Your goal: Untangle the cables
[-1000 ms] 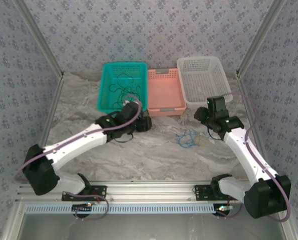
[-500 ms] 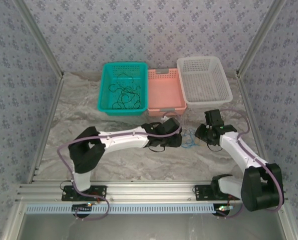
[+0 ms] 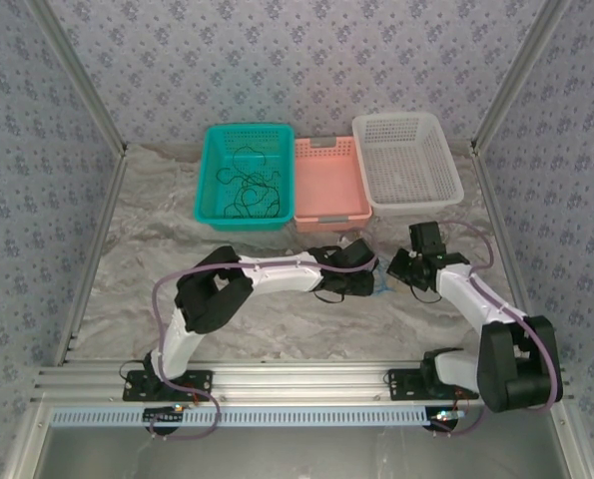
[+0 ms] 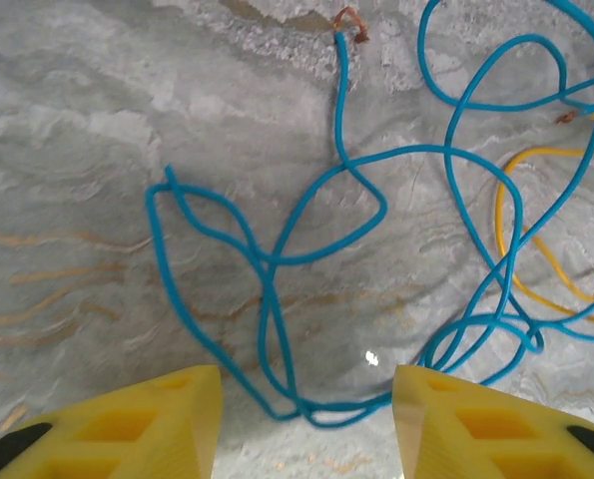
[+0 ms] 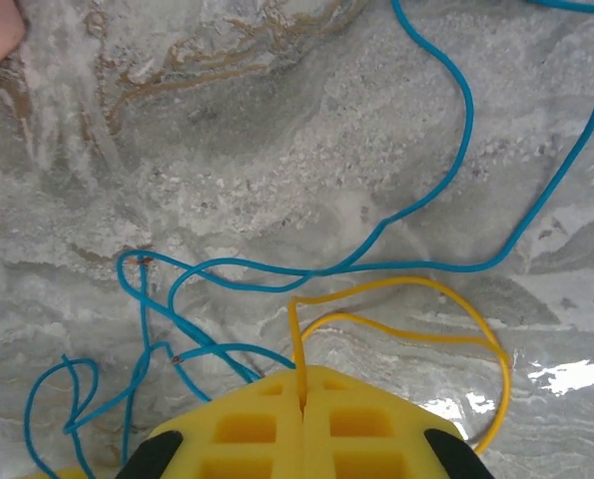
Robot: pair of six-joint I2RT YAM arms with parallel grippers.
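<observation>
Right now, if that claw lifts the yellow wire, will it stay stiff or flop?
Probably floppy: the yellow wire, pinched in the right gripper, lies in loose curves. Likely light, being so thin. It may drag the blue wire along, since they cross.

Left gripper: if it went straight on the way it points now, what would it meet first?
Probably the blue cable: its loops lie on the table right ahead of the open left gripper, one bend between the fingertips. How far off is unclear.

Cables (image 4: 267, 267) lie on table (image 3: 157, 225) before 3 baskets (image 3: 328, 222); more inside leftmost basket (image 3: 208, 190)
</observation>
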